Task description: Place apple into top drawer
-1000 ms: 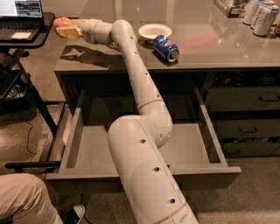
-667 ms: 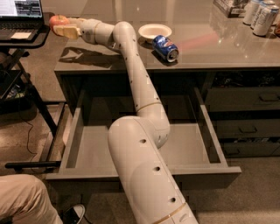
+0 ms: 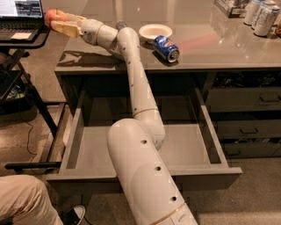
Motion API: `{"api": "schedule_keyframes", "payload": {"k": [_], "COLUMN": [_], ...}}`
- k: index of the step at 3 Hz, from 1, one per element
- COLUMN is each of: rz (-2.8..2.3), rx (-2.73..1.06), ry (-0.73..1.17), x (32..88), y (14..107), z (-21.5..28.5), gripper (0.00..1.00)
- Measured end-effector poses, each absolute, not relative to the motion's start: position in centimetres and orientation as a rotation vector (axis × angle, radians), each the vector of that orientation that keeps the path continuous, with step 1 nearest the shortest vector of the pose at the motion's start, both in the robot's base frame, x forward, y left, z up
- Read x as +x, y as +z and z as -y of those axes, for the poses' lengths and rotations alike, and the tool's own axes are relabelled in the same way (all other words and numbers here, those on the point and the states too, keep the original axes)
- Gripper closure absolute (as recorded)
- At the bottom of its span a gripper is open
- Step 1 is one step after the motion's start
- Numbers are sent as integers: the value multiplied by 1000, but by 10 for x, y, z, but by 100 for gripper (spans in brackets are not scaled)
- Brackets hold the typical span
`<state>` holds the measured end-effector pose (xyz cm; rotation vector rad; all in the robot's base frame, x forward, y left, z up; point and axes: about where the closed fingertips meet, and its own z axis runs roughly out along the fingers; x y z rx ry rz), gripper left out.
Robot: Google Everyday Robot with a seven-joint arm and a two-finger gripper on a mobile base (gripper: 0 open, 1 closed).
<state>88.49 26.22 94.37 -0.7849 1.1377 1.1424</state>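
My gripper (image 3: 56, 21) is stretched out to the far left, over the left end of the grey counter (image 3: 219, 48) and a little above its top. It is shut on the red-orange apple (image 3: 52, 16), which shows between the tan fingers (image 3: 66, 29). The top drawer (image 3: 184, 145) is pulled wide open below the counter, a wide shallow grey tray with nothing in it; my white arm crosses over its middle. The gripper is up and to the left of the drawer.
A blue soda can (image 3: 167, 47) lies on its side on the counter beside a white bowl (image 3: 154, 32). Several cans (image 3: 262, 13) stand at the back right. Dark drawers (image 3: 246, 101) are at the right. A laptop (image 3: 19, 17) on a stand is at the left; a person's knee (image 3: 22, 202) at bottom left.
The gripper with the apple has moved further left and slightly up. The drawer and the can have not moved.
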Motion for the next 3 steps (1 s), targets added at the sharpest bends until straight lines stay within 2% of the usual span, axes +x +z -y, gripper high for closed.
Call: {"api": "schedule_keyframes", "payload": {"k": [1, 3], "rz": [-1138, -1250], "rx": [-786, -991], "ry": [1142, 975], "x": [885, 865], "y": [944, 974], "z": [-262, -271], "gripper": [100, 100]}}
